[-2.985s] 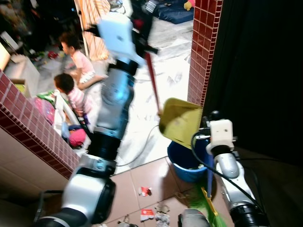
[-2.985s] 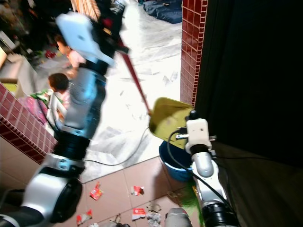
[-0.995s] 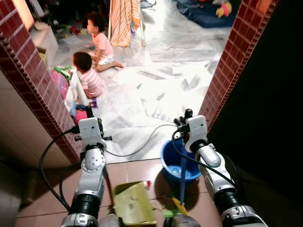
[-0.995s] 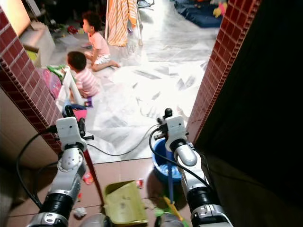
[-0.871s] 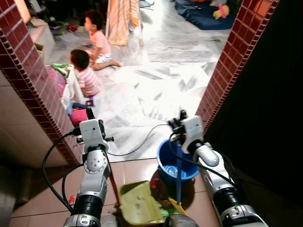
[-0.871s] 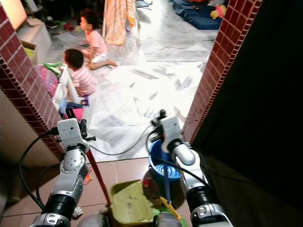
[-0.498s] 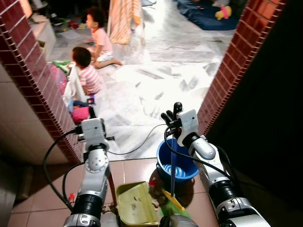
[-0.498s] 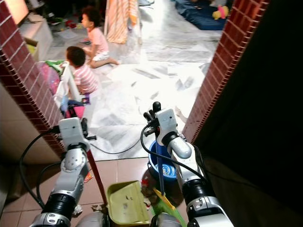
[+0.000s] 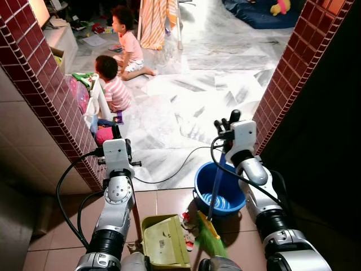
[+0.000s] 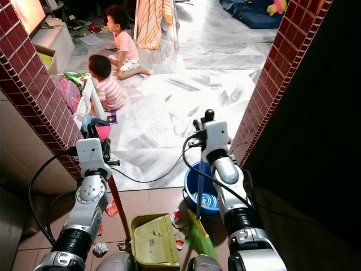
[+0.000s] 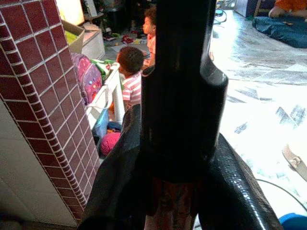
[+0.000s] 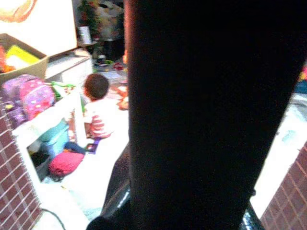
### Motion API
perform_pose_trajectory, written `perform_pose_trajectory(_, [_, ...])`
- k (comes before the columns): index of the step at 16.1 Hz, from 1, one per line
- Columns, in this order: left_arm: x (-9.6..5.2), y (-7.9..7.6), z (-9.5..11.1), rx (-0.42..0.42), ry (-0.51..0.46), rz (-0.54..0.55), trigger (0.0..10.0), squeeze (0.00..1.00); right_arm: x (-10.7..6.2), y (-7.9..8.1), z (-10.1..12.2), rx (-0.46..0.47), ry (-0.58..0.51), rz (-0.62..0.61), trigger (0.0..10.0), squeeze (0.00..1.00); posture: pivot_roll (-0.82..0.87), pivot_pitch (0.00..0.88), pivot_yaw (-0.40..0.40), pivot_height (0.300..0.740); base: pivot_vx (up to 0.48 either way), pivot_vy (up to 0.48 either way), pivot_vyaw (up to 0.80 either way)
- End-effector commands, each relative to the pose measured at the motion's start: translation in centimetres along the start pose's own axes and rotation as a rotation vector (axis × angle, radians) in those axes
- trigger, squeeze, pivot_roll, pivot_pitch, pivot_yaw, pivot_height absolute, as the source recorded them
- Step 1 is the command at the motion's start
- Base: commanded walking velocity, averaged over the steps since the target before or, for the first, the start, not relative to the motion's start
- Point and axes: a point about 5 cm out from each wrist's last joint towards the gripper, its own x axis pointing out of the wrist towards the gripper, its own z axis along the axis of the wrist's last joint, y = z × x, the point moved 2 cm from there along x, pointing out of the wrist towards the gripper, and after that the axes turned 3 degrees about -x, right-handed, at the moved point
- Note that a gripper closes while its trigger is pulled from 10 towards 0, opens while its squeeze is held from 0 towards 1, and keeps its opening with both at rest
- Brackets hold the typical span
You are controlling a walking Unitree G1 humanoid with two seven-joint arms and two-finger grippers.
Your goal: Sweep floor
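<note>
— What are the two grippers doing?

— The right gripper (image 9: pixel 227 125) is closed around the top of a blue broom handle (image 9: pixel 214 186). The handle slants down from it to green bristles (image 9: pixel 207 239) resting on the brown tile floor (image 10: pixel 155 203). The left gripper (image 9: pixel 116 134) is clamped on the dark grip of a red handle (image 10: pixel 117 211); in the left wrist view its fingers (image 11: pixel 240 191) hug that pole on both sides. The red handle drops from the gripper to a yellow-green dustpan (image 9: pixel 164 241), which lies flat on the tiles just beside the bristles.

— And the rubbish?

— Small scraps of wrappers (image 10: pixel 177 217) lie between the dustpan and the bristles. More bits sit on the dustpan's other side, below the left arm: a red wrapper (image 10: pixel 111 208) and a crumpled white scrap (image 10: pixel 100 248). Specks lie inside the pan too.

— What surrounds the arms?

— A blue bucket (image 9: pixel 220 189) stands right under the right gripper, behind the broom. A black cable (image 9: pixel 169 175) runs across the pale marble floor (image 9: pixel 214 68) between the two grippers. A red-tiled wall (image 9: pixel 51 96) is outside the left arm, a red-tiled pillar (image 9: pixel 293 68) outside the right. Farther ahead, two small children (image 9: pixel 115 82) sit on the marble near a pink bag (image 9: pixel 103 134) and a striped cloth (image 9: pixel 155 22).
</note>
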Motion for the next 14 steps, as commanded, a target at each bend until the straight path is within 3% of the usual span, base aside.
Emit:
perform_pose_trajectory(1, [0.1,-0.2,0.1,0.013,-0.001,-0.02,10.0,0.0,0.5,-1.4,2.0,-0.095,-0.093,-0.027,10.0,0.0,-0.08,0.0,0.035,0.74,0.0,0.0,0.0])
perform_pose_trajectory(3, [-0.1,-0.2,-0.1,0.014,0.007,-0.027,10.0,0.0,0.2,-1.3,1.6,-0.089,-0.081,-0.027,10.0,0.0,-0.08,0.0,0.043,0.74,0.0,0.0,0.0])
perform_pose_trajectory(8, [-0.4,0.1,0.7,0.006,-0.014,-0.061,10.0,0.0,-3.5,2.3,-0.9,0.015,-0.018,0.139,10.0,0.0,-0.09,0.0,0.059,0.74,0.0,0.0,0.0])
perform_pose_trajectory(11, [-0.7,0.0,0.6,0.009,-0.007,-0.079,10.0,0.0,-4.8,2.7,-1.8,0.016,0.01,0.14,10.0,0.0,-0.1,0.0,0.066,0.74,0.0,0.0,0.0])
perform_pose_trajectory(14, [-0.6,-0.6,1.1,0.01,-0.013,-0.101,10.0,0.0,-4.9,2.6,-1.3,0.01,0.013,0.137,10.0,0.0,-0.11,0.0,0.074,0.74,-0.244,0.0,0.0])
